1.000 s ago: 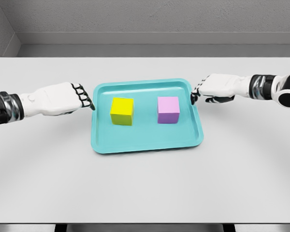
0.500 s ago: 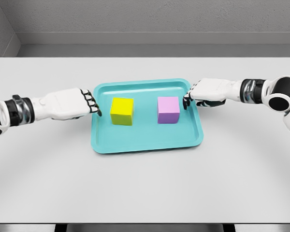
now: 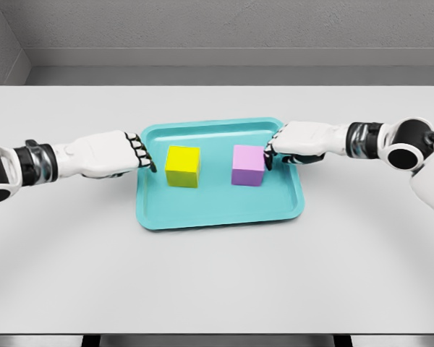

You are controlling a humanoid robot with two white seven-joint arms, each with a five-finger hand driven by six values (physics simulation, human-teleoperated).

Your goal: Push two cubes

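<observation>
**Two robot hands close in on cubes in a teal tray**

A pale grey surface fills the view from the robot's head. Near its middle lies a shallow teal tray with rounded corners. Two cubes sit inside it, side by side and apart from one another: a yellow cube toward the left and a purple cube toward the right.

The left hand, white with dark-jointed fingers, reaches in from the left. Its fingers are curled and hold nothing. The fingertips sit over the tray's left rim, near the yellow cube but with a gap between them.

The right hand reaches in from the right, over the tray's right side. Its fingers are also curled with nothing grasped, and the fingertips meet the right face of the purple cube.

Behind the surface runs a grey wall.
</observation>
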